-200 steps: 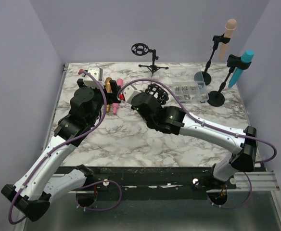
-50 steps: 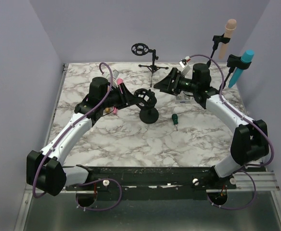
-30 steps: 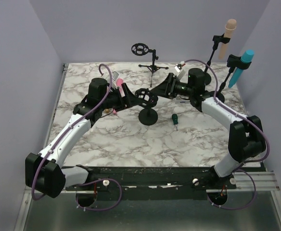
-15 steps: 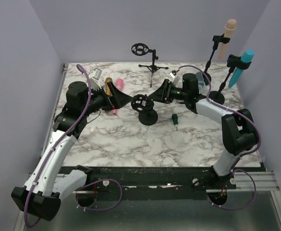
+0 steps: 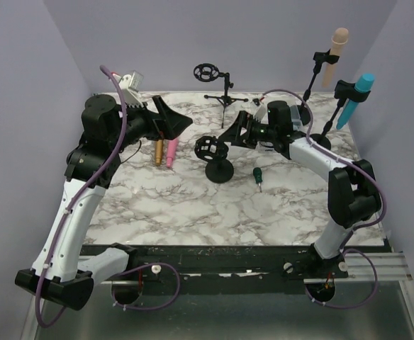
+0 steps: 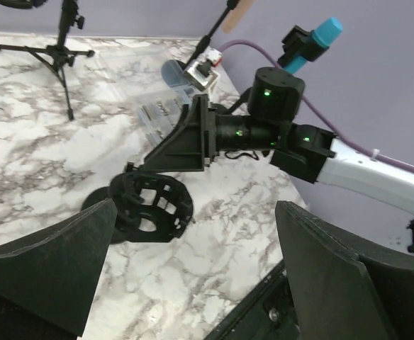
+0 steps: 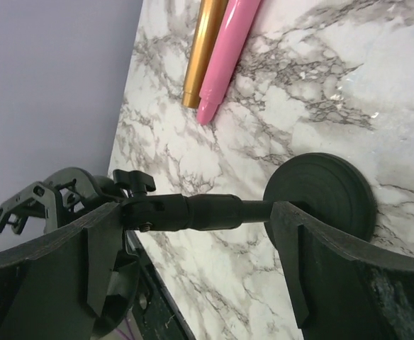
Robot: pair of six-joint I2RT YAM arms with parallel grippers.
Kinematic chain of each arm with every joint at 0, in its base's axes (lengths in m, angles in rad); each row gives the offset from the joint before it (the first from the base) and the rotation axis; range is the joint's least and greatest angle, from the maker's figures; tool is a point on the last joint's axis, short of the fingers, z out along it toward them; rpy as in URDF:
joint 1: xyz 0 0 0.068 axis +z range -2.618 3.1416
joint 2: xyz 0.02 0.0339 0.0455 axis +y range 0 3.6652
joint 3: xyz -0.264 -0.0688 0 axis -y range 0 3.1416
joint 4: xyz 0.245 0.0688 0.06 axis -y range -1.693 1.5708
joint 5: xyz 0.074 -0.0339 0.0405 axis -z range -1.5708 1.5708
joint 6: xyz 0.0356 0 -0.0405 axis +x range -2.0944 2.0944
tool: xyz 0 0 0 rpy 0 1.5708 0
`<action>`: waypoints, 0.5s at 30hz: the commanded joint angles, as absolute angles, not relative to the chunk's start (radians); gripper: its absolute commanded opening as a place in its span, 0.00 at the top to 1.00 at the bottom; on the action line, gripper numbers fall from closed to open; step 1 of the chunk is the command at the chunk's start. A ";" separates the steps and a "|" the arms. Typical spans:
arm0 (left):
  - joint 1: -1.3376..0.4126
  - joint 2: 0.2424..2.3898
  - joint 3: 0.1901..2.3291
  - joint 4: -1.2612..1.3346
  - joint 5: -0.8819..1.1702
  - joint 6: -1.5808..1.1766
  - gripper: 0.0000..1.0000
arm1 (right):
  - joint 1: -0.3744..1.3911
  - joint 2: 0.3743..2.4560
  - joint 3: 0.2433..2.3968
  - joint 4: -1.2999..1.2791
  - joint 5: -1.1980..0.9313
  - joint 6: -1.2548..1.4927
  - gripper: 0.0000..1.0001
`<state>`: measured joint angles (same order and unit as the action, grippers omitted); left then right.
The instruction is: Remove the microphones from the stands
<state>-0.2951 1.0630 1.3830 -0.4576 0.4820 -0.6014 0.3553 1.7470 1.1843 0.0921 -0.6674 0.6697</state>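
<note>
The pink microphone (image 5: 170, 151) lies flat on the marble table beside a gold one (image 5: 157, 151); both also show in the right wrist view, pink microphone (image 7: 225, 57). The black stand (image 5: 219, 170) is upright mid-table, and its shock mount (image 5: 209, 148) holds nothing. My left gripper (image 5: 170, 122) hangs raised at the back left, open and with nothing in it (image 6: 193, 283), looking down on the shock mount (image 6: 150, 205). My right gripper (image 5: 230, 134) is open right beside the stand, and the stand's pole (image 7: 214, 211) crosses the gap between its fingers (image 7: 196, 241).
An empty tripod stand (image 5: 221, 85) is at the back. Two stands at the back right carry a peach microphone (image 5: 339, 42) and a blue one (image 5: 359, 92). A small green tool (image 5: 258, 175) lies right of the stand's base. A clear box (image 6: 157, 110) sits behind my right gripper.
My left gripper rose a little. My right gripper opened wider at the stand's pole.
</note>
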 commanded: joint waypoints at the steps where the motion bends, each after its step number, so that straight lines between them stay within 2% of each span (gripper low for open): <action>1: -0.285 1.110 1.416 -0.474 0.382 -0.485 0.02 | 0.352 1.709 1.292 -0.133 -0.504 0.564 0.04; 3: -0.280 1.123 1.397 -0.453 0.383 -0.471 0.01 | 0.353 1.690 1.357 -0.212 -0.451 0.523 0.00; 8: -0.278 1.130 1.307 -0.407 0.382 -0.439 0.02 | 0.353 1.616 1.408 -0.314 -0.369 0.469 0.00; 11: -0.278 1.106 1.235 -0.374 0.338 -0.407 0.02 | 0.353 1.549 1.330 -0.312 -0.280 0.465 0.00; 15: -0.275 1.100 1.217 -0.375 0.316 -0.398 0.02 | 0.353 1.470 1.100 -0.222 -0.174 0.505 0.00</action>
<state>-0.2825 1.1301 1.2274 -0.4137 0.3698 -0.4427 0.3538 1.5162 1.2804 -0.2237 -0.3256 0.4992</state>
